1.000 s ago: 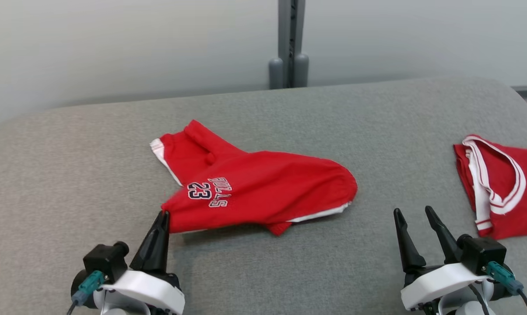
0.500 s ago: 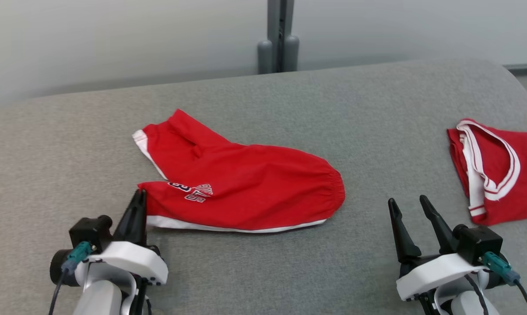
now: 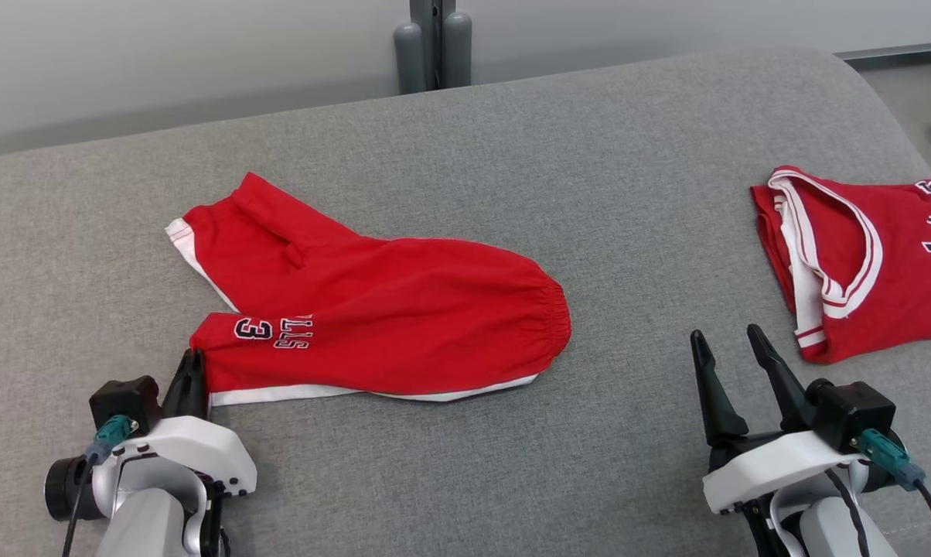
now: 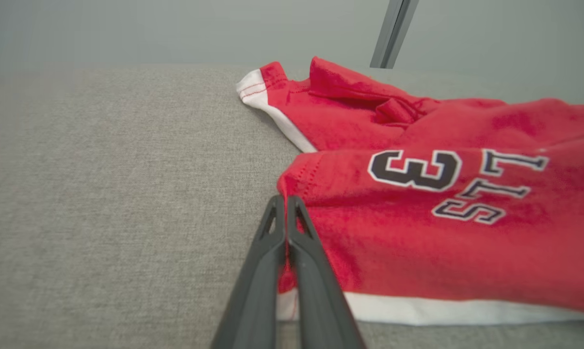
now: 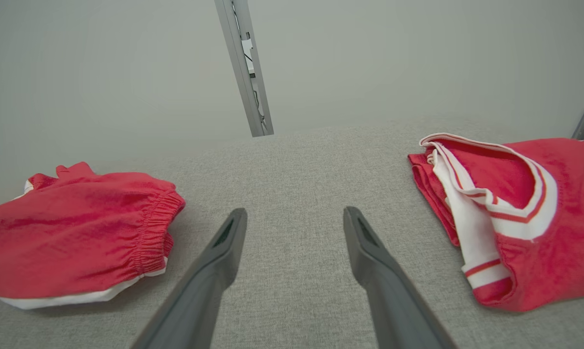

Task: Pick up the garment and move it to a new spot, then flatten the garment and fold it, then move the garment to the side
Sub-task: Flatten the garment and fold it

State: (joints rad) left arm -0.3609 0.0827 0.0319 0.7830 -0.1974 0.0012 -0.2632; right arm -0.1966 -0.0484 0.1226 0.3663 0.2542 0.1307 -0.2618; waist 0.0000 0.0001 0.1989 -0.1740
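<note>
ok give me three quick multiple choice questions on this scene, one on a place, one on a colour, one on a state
1. Where does the jersey lie from the shorts? A on top of them; B to the robot's right, apart; C to the robot's left.
2. What colour is the shorts' edge stripe? A white; B blue; C yellow.
3. How is the left hand? A open above the shorts; B open on the jersey; C shut on a corner of the shorts.
Answers: B, bare grey surface lies between them; A, a white band runs along the near edge; C, its fingers press together on the cloth.
</note>
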